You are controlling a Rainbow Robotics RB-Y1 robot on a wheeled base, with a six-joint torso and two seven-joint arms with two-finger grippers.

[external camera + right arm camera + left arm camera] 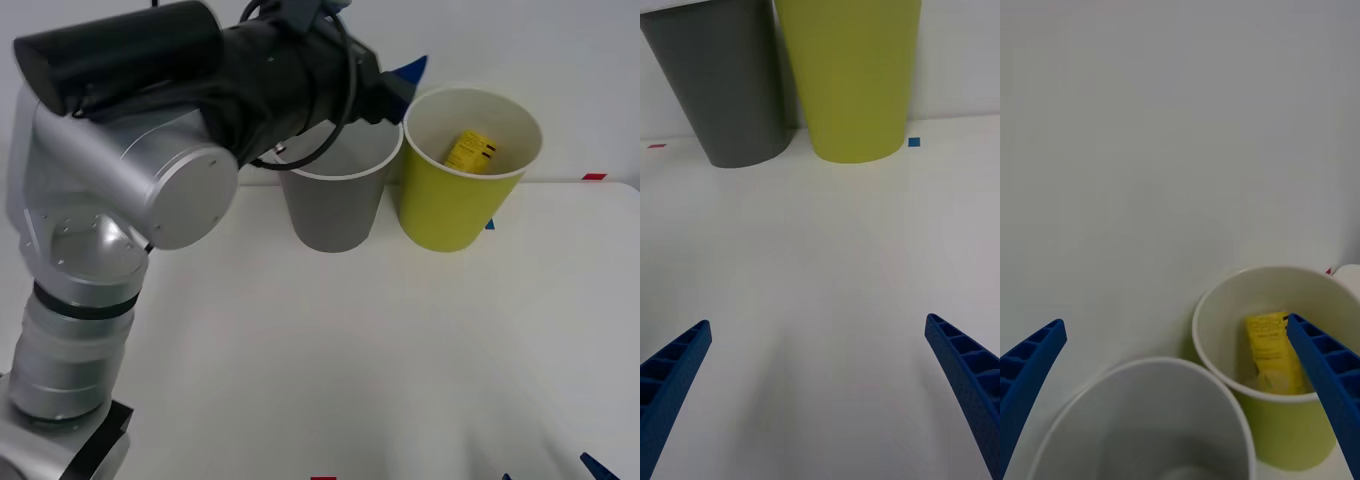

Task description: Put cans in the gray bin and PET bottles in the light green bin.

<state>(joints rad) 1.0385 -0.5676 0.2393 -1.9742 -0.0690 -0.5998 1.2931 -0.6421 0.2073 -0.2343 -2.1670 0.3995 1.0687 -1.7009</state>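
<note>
Your left tool (1180,405) hung spread and empty above the gray bin (335,205), while the PET bottle (468,151) lay inside the light green bin (455,215) just right of it, and your right tool (820,397) waited spread over the near bench (350,360).

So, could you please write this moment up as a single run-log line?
left pincer: open, above gray bin | PET bottle: inside light green bin | right pincer: open, low over table

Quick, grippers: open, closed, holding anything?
Left gripper: open, empty, above the gray bin and light green bin.
Right gripper: open, empty, low over the table.
</note>
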